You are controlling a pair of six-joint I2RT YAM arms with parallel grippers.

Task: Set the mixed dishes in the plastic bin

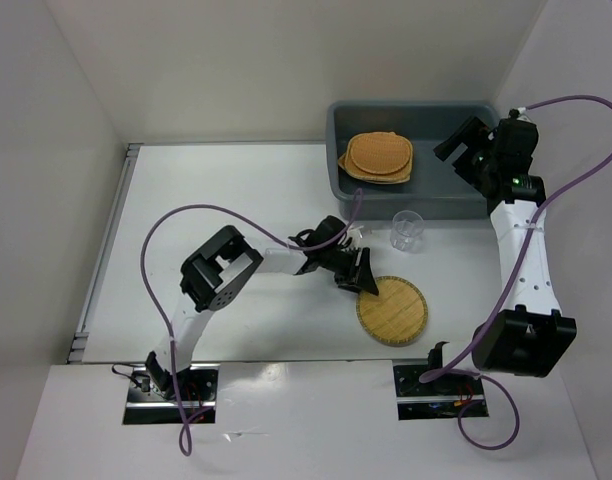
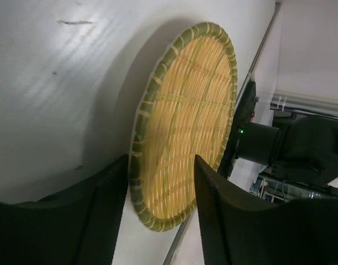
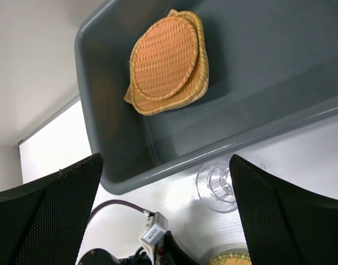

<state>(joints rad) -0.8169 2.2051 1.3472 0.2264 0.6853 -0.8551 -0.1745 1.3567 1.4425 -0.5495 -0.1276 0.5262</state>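
The grey-blue plastic bin (image 1: 441, 205) stands at the back right. It holds a stack of orange woven plates (image 1: 379, 157), a round one on top of rounded-triangular ones, which also shows in the right wrist view (image 3: 164, 58). A paler yellow round plate (image 1: 396, 312) lies flat on the table in front of the bin. My left gripper (image 1: 366, 272) is open at that plate's left edge. In the left wrist view the plate's rim (image 2: 158, 221) lies between the spread jaws of the gripper (image 2: 160, 161). A clear glass cup (image 1: 407, 230) stands upright just before the bin. My right gripper (image 1: 458, 145) is open and empty above the bin's right part.
White walls close in the table at the back and both sides. The left arm's purple cable (image 1: 236, 215) loops over the table's middle. In the right wrist view the bin's near wall (image 3: 224, 146) and the cup (image 3: 216, 187) lie between the wide-spread fingers.
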